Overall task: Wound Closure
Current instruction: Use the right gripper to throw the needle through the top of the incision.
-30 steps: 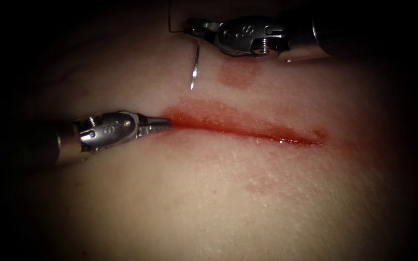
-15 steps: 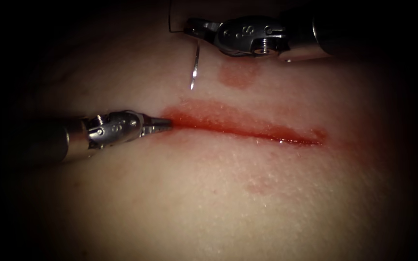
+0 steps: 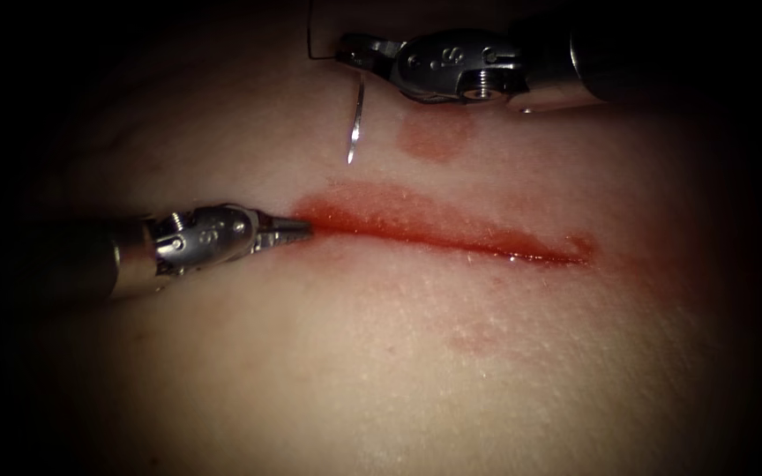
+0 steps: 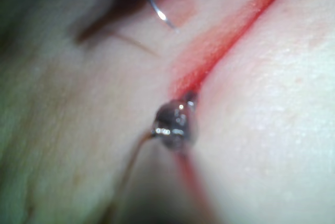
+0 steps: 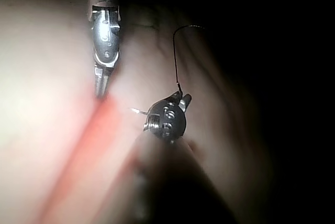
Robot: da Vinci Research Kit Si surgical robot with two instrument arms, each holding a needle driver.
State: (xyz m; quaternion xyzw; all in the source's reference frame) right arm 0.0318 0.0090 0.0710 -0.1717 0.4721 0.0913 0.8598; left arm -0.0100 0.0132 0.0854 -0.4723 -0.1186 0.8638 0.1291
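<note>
Endoscope: the right tool [image 3: 350,53] sits at the far side of the tissue [image 3: 381,370], jaws clamped on the needle [image 3: 355,119] near its thread end; the point hangs down toward the cut [image 3: 451,231] but stays clear of the surface, not in the tissue. Thread [image 3: 310,35] runs up from the jaws into the dark. The left tool [image 3: 297,226] lies with its tip at the left end of the cut, jaws together and apparently holding nothing, likely placed there to steady that end. Red fluid [image 3: 434,137] marks a patch just beside the right tool. Left wrist: the left tool [image 4: 180,111] rests its tip against the end of the cut [image 4: 225,43], needle [image 4: 154,7] beyond it, free of the surface. Right wrist: right tool [image 5: 178,103] grips the needle [image 5: 137,111], thread [image 5: 177,56] arching away; the left tool [image 5: 100,90] stands across the needle's path to the cut's end.
</note>
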